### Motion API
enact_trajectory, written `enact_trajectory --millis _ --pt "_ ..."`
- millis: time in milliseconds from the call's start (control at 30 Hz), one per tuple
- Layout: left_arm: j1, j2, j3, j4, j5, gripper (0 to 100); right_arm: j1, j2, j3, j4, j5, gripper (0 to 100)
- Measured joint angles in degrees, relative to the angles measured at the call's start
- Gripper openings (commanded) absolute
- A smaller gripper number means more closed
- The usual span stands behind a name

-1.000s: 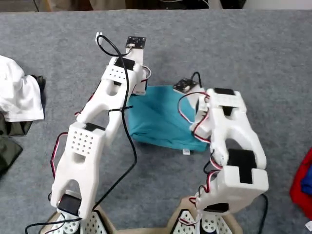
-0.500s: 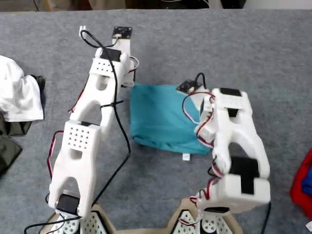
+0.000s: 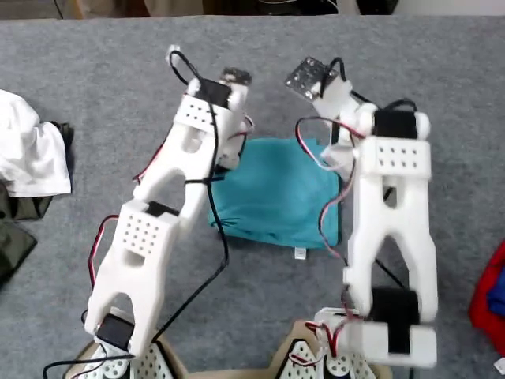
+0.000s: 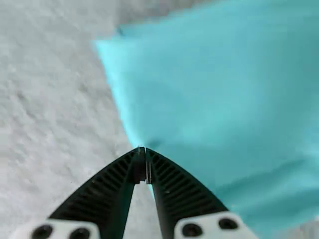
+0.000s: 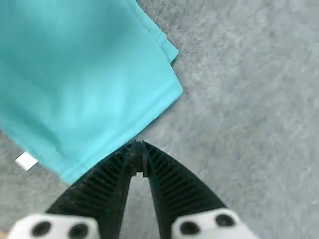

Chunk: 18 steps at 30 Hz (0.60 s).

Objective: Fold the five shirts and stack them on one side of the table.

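Observation:
A folded teal shirt lies on the grey table between my two arms. My left gripper is shut, and its tips rest right at the shirt's side edge, close to a corner. The left arm stands over the shirt's far left corner. My right gripper is shut too, with its tips above the grey cloth just off the shirt's edge, near a hemmed corner. The right arm stretches along the shirt's right side. A small white tag sticks out at the shirt's near edge.
A crumpled white shirt lies at the left edge, with dark garments beside and under it. Red and blue clothes lie at the right edge. The far half of the table is bare grey cloth.
The left arm swung away to the left, then came back to the shirt's far left corner. The right arm stretched forward along the right side. The shirt looks flatter and squarer.

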State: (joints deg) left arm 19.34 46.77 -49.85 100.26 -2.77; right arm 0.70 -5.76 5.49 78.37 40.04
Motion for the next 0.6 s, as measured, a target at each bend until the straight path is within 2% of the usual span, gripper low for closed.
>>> enact_trajectory --millis 267,433,600 --pt "1.85 -15.47 19.69 -2.2 1.23 2 0.0 21.27 -10.02 -3.08 -0.97 0.5" --pt "6.15 -22.86 38.33 -13.19 3.78 2 0.09 30.51 -16.7 -3.16 -0.97 0.5" --pt "10.37 -29.01 58.46 -27.69 6.15 2 0.09 38.15 -23.74 -3.25 -0.97 0.5"
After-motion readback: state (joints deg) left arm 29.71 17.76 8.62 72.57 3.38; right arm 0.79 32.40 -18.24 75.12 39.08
